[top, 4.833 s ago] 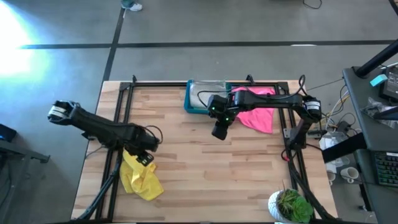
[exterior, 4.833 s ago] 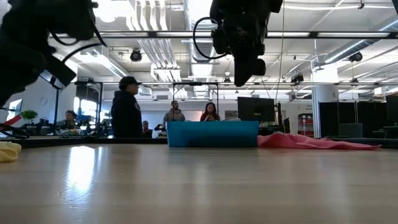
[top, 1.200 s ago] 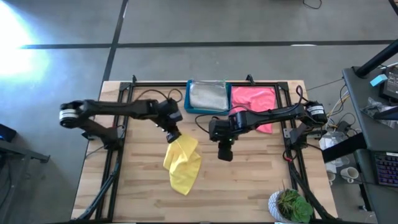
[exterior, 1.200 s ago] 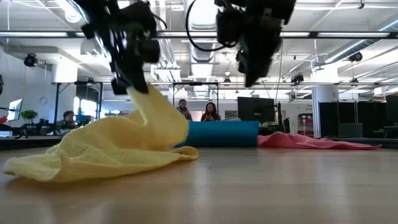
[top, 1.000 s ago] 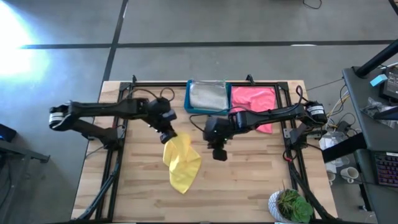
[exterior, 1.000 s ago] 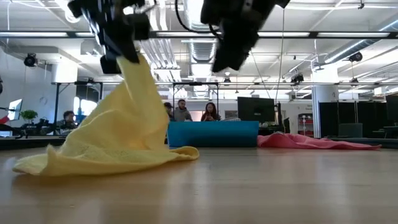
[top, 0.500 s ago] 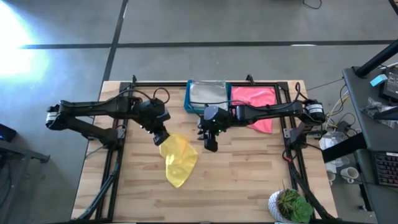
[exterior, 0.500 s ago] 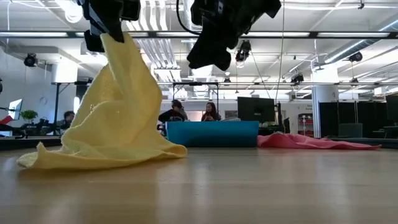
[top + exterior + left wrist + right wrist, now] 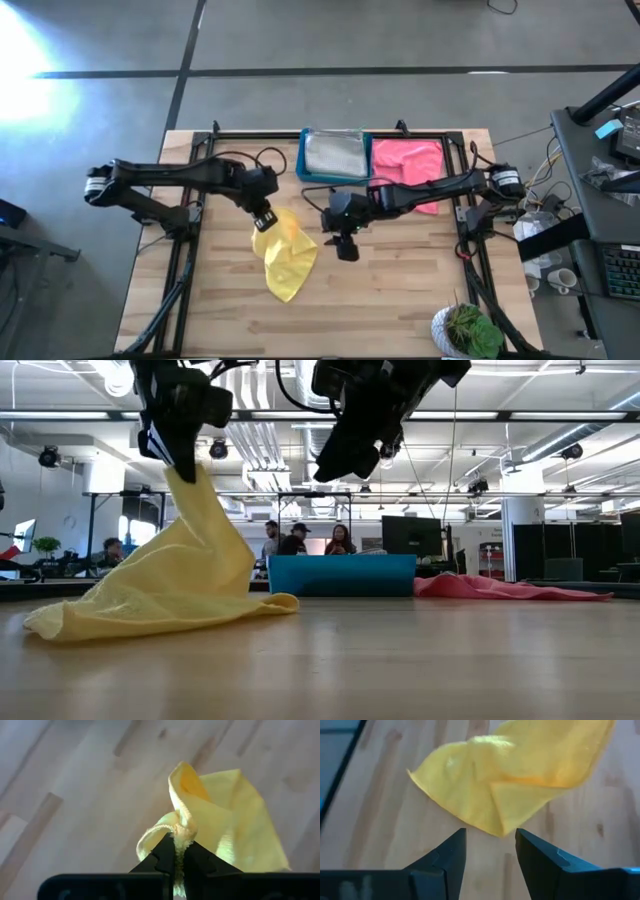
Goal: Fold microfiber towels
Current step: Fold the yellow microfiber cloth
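Two arms work over the wooden desk (image 9: pixel 400 290). The left gripper (image 9: pixel 176 854) has its jaws pressed together on one corner of the yellow microfiber towel (image 9: pixel 283 256), holding that corner up while the rest of the cloth drapes down and lies crumpled on the desk near its middle. The right gripper (image 9: pixel 490 851) hangs just beside the towel with jaws spread and nothing between them, pointed at a loose edge of the cloth.

Beyond them, against the desk's far edge, a light grey towel (image 9: pixel 334 155) lies in the blue plastic bin (image 9: pixel 301 158), and a pink towel (image 9: pixel 410 165) lies beside it, partly under the right arm.

Risk, as I judge it: the pinch is on a thin bunched corner, so a sharp pull could slip it free. If the right jaws close on a doubled layer, not a single corner, the towel would spread crooked and fold unevenly.
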Robot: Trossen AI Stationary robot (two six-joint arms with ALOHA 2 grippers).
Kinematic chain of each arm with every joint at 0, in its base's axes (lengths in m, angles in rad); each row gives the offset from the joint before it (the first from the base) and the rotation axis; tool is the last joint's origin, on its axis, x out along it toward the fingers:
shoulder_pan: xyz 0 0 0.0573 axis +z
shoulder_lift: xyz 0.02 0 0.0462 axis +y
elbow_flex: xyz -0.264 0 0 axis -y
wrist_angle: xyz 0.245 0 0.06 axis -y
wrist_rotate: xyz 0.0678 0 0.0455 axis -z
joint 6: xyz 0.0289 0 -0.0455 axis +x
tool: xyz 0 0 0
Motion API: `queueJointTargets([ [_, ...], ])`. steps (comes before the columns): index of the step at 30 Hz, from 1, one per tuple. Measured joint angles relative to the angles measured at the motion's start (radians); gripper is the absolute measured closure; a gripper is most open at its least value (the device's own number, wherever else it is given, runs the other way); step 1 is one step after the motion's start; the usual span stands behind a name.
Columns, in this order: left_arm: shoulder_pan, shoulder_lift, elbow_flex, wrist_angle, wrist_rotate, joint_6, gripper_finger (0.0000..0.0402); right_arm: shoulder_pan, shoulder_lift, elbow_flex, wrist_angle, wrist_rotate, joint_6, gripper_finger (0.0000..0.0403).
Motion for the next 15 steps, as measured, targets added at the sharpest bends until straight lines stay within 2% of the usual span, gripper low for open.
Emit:
queueJointTargets([
  [5, -0.001, 0.038, -0.005, -0.018, -0.067, 0.031, 0.0400, 0.040, 0.034, 0.011, 0.063, 0.094, 0.106, 0.0243],
  [9, -0.001, 0.073, -0.005, -0.098, -0.111, 0.057, 0.0400, 0.063, 0.088, 0.054, 0.073, 0.186, 0.194, 0.0243],
  [15, -0.002, 0.125, -0.006, -0.163, -0.135, 0.089, 0.0400, 0.082, 0.177, 0.107, 0.076, 0.212, 0.215, 0.0243],
])
